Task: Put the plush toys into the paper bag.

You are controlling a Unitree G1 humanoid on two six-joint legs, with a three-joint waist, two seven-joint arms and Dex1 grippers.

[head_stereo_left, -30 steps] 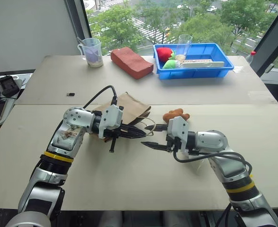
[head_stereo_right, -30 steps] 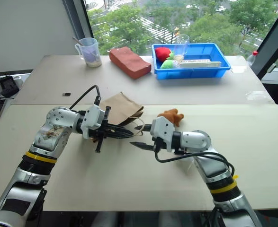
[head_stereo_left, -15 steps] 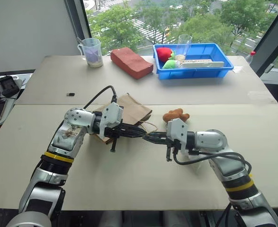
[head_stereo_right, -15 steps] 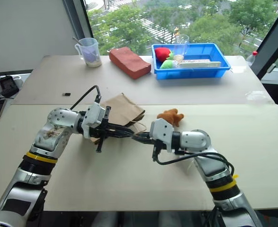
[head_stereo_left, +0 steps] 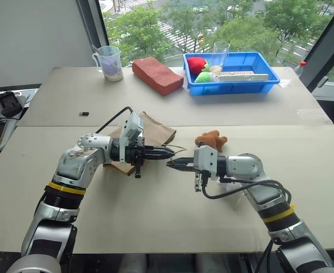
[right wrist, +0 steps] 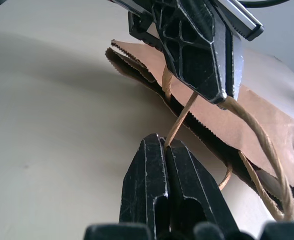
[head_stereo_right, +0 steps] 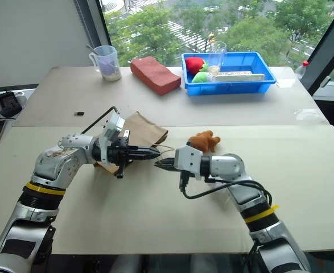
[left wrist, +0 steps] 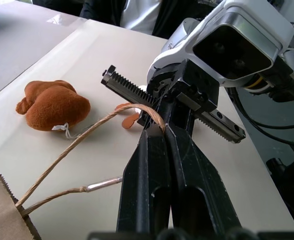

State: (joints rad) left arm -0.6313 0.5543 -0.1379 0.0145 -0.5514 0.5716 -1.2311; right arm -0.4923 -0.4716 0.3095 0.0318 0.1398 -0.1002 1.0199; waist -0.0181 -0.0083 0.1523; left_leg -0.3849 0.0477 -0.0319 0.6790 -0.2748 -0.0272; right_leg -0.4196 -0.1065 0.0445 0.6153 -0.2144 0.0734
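the right gripper (head_stereo_left: 173, 164) has just clamped a bag (head_stereo_left: 149, 128) handle (left wrist: 86, 136), like the left gripper (head_stereo_left: 165, 152), ready to spread it open.

1 paper bag (head_stereo_left: 149, 132), 1 orange plush (head_stereo_left: 211, 139), 1 brick block (head_stereo_left: 157, 74), 1 blue tray (head_stereo_left: 272, 74), 2 cups (head_stereo_left: 110, 61).

Matt kraft paper bag (head_stereo_left: 155, 128); fuzzy plush toy (head_stereo_left: 211, 139); glossy plastic tray (head_stereo_left: 258, 79).
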